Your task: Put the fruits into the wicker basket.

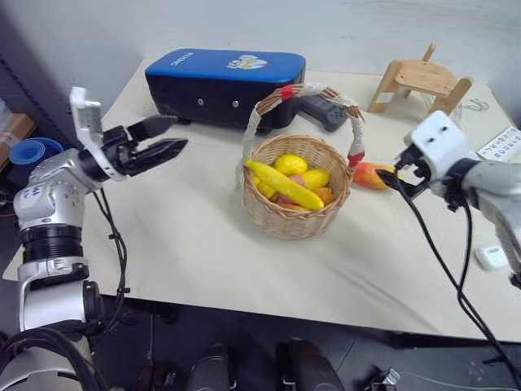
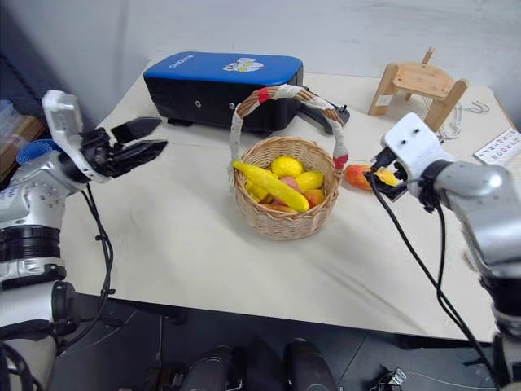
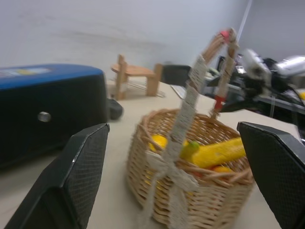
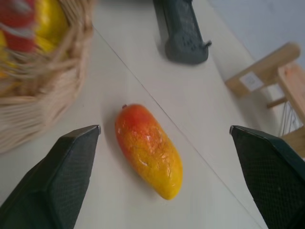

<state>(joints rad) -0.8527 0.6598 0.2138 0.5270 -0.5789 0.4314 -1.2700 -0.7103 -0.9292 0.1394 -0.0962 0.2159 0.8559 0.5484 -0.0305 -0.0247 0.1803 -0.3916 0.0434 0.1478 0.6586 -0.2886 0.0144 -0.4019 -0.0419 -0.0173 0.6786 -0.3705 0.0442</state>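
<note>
The wicker basket [image 1: 293,221] stands mid-table with its cloth-wrapped handle [image 1: 259,114] arching over it. Inside lie a yellow banana [image 1: 285,186] and small yellow fruits [image 1: 291,164], with other fruits partly hidden beneath them. A red-orange-yellow mango [image 4: 148,150] lies on the table just right of the basket. My right gripper [image 1: 393,177] hangs open well above it, a finger on either side in the right wrist view. My left gripper [image 1: 179,133] is open and empty, in the air left of the basket and pointing toward it.
A blue-topped black case [image 1: 224,81] sits behind the basket, with a dark controller [image 1: 326,114] to its right. A small wooden stool [image 1: 423,80] stands at the back right. A white rounded case [image 1: 491,257] and a printed card [image 1: 505,145] lie by the right edge.
</note>
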